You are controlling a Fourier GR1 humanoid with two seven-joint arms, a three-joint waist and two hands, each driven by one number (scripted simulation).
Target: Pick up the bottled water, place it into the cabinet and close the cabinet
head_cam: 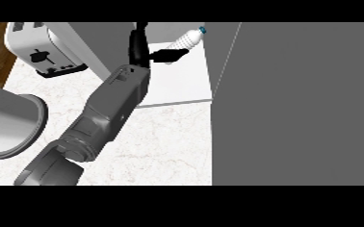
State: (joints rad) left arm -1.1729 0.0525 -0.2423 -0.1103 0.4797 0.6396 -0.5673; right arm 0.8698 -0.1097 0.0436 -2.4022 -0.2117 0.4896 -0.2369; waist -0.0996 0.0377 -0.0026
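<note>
Clear plastic bottled water (pixel 188 39) lies tilted over the cabinet (pixel 177 84) floor, the hand's (pixel 165 55) thumb across its base; left at that slant, it may roll out

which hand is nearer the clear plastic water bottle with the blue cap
Left. The left hand is at the clear plastic water bottle with the blue cap, thumb across its lower body. The right hand is not in view.

Hand (pixel 153 54) reaches into the open cabinet (pixel 181 84), above its shelf. Bottled water (pixel 186 40) lies tilted just right of the hand, touching its thumb. Toaster (pixel 39 48) stands well left. Cabinet door (pixel 292 101) stands right.
</note>
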